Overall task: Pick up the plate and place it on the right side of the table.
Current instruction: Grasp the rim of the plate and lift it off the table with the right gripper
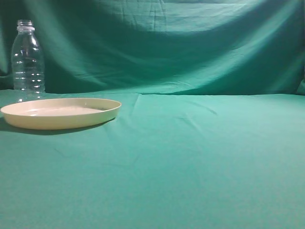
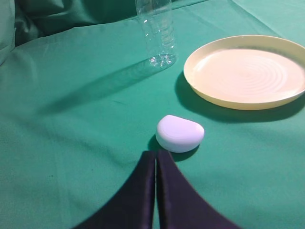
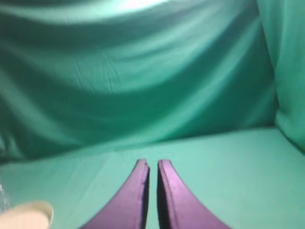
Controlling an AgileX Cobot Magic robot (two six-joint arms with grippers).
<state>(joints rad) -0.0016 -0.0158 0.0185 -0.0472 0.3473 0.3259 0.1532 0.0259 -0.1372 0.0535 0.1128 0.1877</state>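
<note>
The cream-yellow plate (image 1: 61, 112) lies flat on the teal table (image 1: 190, 157) at the left in the exterior view. In the left wrist view the plate (image 2: 245, 71) is at the upper right, well ahead and right of my left gripper (image 2: 156, 153), which is shut and empty above the cloth. In the right wrist view my right gripper (image 3: 153, 164) has its fingers nearly together with only a thin gap and holds nothing. Only a bit of the plate's rim (image 3: 28, 214) shows there, at the lower left. Neither gripper shows in the exterior view.
A clear plastic bottle (image 1: 27, 59) stands upright just behind the plate; it also shows in the left wrist view (image 2: 157, 33). A small white rounded object (image 2: 179, 133) lies on the cloth right in front of the left fingertips. Draped dark green backdrop cloth (image 1: 190, 43) closes the rear.
</note>
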